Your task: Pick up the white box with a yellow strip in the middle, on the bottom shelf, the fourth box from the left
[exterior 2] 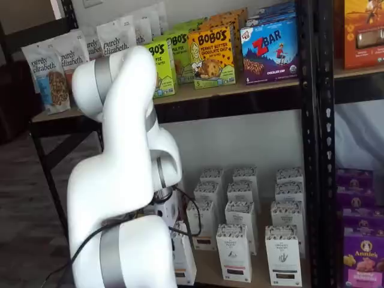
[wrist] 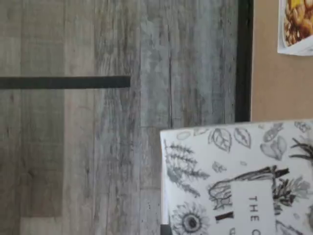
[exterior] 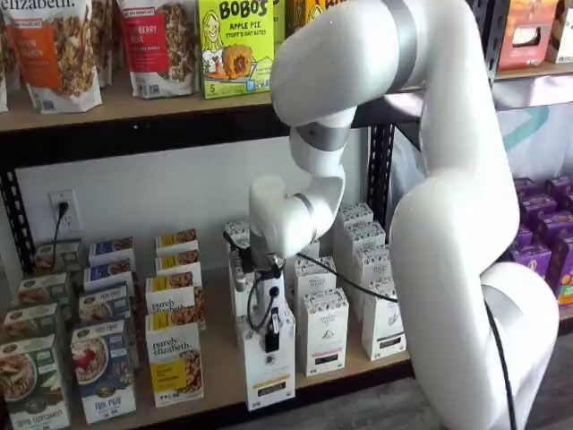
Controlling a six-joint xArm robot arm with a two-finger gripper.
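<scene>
In the shelf view's lower middle, the gripper point(exterior: 271, 339) reaches down onto the white box point(exterior: 268, 363), a tall narrow carton with a small black label and thin yellow strip low down; the jaws are clamped on the white box at its top. It hangs out past the front edge of the bottom shelf point(exterior: 219, 381), just left of a same-shaped carton point(exterior: 322, 330) with a pink strip. In the wrist view, the carton's top point(wrist: 239, 178) shows grey botanical drawings and the letters "THE C", over grey wood floor. To the left in the shelf view stand "purely elizabeth." boxes point(exterior: 175, 363) with yellow panels. Farther back, on the upper shelf point(exterior: 134, 107), sit purely elizabeth granola bags point(exterior: 58, 49) and a green "BOBO'S APPLE PIE" box point(exterior: 235, 47). In the other shelf view, a blue "ZBAR" box point(exterior 2: 270, 51) reads "CHOCOLATE CHIP".
</scene>
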